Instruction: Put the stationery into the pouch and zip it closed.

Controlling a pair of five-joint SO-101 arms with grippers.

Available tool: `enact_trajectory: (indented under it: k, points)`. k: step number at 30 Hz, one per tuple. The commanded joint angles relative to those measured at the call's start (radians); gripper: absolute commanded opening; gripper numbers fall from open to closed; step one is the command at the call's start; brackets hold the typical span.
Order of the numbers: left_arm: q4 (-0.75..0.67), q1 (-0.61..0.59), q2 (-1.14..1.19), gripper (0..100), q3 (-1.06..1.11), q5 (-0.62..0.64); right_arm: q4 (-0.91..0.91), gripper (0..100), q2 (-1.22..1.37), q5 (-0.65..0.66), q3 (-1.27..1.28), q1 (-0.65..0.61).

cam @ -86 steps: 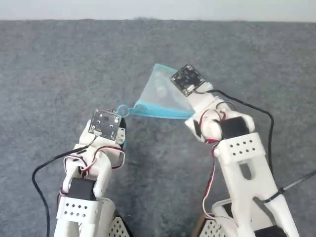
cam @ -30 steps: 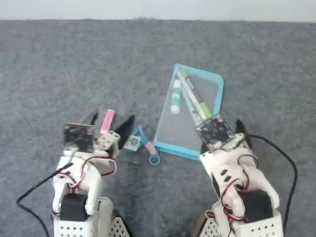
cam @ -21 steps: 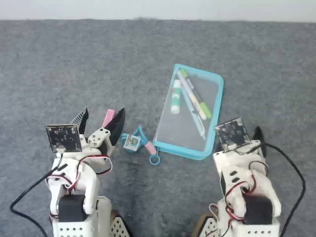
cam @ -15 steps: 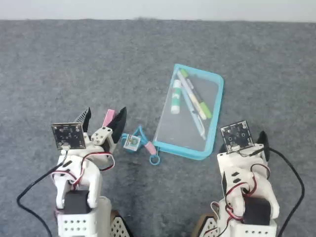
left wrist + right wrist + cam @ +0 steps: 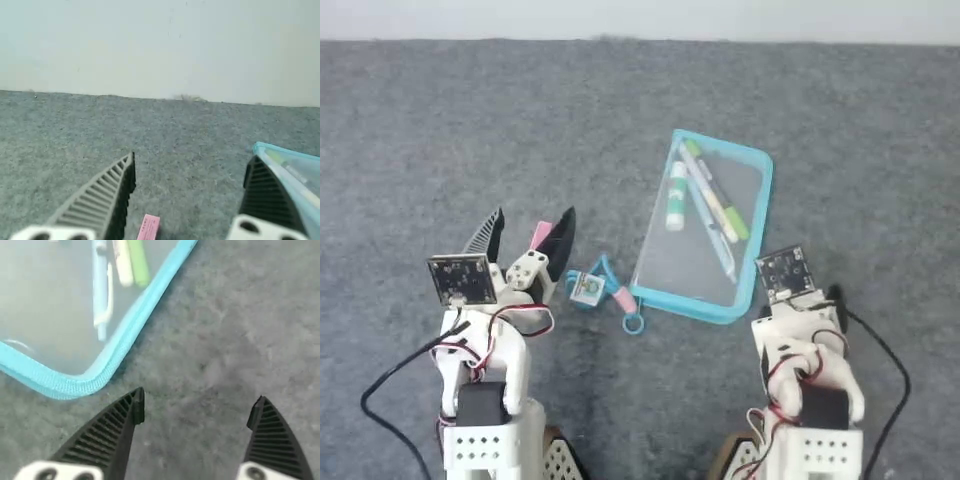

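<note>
The clear pouch (image 5: 692, 255) with a teal zip border lies flat on the grey mat. Inside it I see a glue stick (image 5: 674, 196) and pens (image 5: 716, 208). Its zip-pull charms (image 5: 588, 287) and ring (image 5: 633, 323) trail off the near left corner. A small pink eraser (image 5: 539, 238) lies on the mat left of the pouch, between the fingers of my open left gripper (image 5: 533, 216), (image 5: 190, 175). The eraser (image 5: 149, 227) is low between those fingers. My right gripper (image 5: 197, 410) stands open over bare mat, just short of the pouch's near edge (image 5: 120, 340).
The grey mat (image 5: 440, 130) runs to a pale wall (image 5: 160, 40) at the far side. Open mat lies beyond and to either side of the pouch. Both arm bases stand at the near edge.
The pouch, earlier held up between both grippers, now lies flat. Over the last second the right arm drew back off it and the left gripper tilted upward around the eraser.
</note>
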Motion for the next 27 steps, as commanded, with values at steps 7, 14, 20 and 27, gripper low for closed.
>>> enact_trajectory:
  k: [7, 14, 20, 27]
  points:
    - [0.218, -0.009, -0.015, 33, -0.007, 0.005, -0.053, 32.5, -0.016, 0.011, 0.021, 0.012]
    - [0.509, -0.008, -0.018, 33, -0.007, 0.005, 0.186, 32.5, -0.016, 0.011, 0.021, 0.012]
    - [0.638, -0.006, -0.018, 33, -0.007, 0.006, 0.216, 32.5, -0.016, 0.009, 0.021, 0.007]
    - [0.717, -0.006, -0.020, 33, -0.007, 0.008, 0.216, 32.5, -0.016, 0.009, 0.021, 0.007]
